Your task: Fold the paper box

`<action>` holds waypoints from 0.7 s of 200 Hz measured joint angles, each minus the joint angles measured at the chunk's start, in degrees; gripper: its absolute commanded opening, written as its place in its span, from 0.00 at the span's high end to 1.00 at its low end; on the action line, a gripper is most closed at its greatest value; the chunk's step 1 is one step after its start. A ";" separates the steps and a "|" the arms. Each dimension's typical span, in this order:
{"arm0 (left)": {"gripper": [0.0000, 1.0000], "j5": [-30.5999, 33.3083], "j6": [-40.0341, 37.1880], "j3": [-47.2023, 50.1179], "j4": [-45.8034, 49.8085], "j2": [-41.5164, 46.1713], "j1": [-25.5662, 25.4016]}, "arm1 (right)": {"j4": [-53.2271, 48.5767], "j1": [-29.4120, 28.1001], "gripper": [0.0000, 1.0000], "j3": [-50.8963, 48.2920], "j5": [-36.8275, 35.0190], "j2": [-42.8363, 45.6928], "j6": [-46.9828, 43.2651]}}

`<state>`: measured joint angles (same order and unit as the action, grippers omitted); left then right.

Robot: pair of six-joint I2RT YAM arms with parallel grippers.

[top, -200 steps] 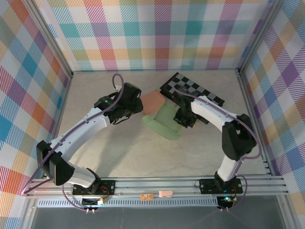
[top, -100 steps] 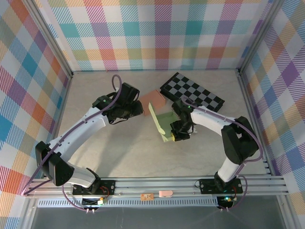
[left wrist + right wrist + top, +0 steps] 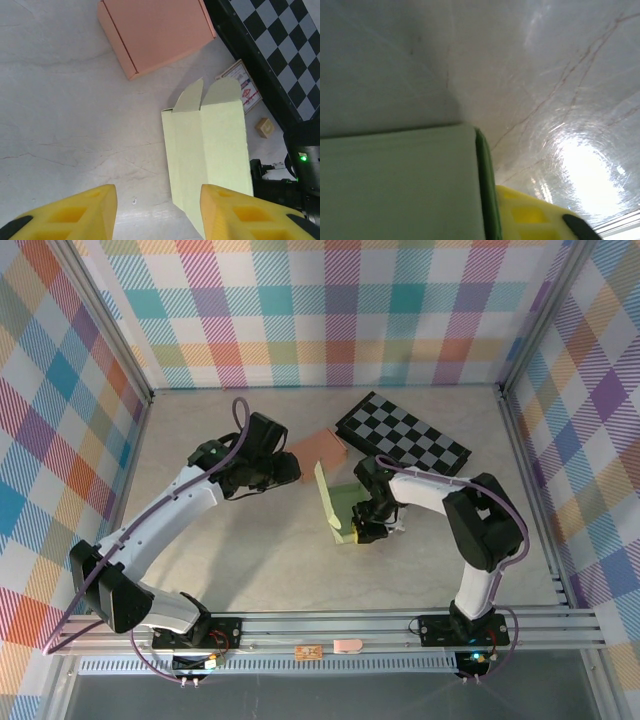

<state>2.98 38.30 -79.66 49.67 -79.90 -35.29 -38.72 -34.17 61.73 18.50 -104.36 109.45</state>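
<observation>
The pale green paper box (image 3: 334, 504) sits open with its lid raised on the left at the middle of the table, its flaps pointing away from me. In the left wrist view the paper box (image 3: 210, 145) shows as a flat green panel with two rounded tabs on top. My left gripper (image 3: 285, 468) hovers to its left, open, nothing between the yellow fingers (image 3: 75, 212). My right gripper (image 3: 366, 524) is low against the box's near right side. In the right wrist view the box's green panel (image 3: 395, 185) lies against one yellow finger (image 3: 530, 215); the other finger is hidden.
A folded pink box (image 3: 320, 450) lies just behind the green one. A black-and-white checkerboard (image 3: 402, 435) lies at the back right. Beside it are a small printed card (image 3: 240, 85) and a small wooden cube (image 3: 264, 127). Plaid walls enclose the table.
The green box's lid went from lying open to standing up. My right gripper swung down and left with it. My left gripper drew back slightly to the left.
</observation>
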 measured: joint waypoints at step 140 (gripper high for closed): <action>0.49 -7.37 -0.61 -0.11 4.42 -1.68 0.98 | -4.24 0.63 0.29 5.29 -5.25 7.87 -2.56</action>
<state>-4.38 37.69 -79.77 54.08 -81.58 -34.30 -42.96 -33.54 67.02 13.26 -96.49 106.89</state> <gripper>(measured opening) 0.505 0.716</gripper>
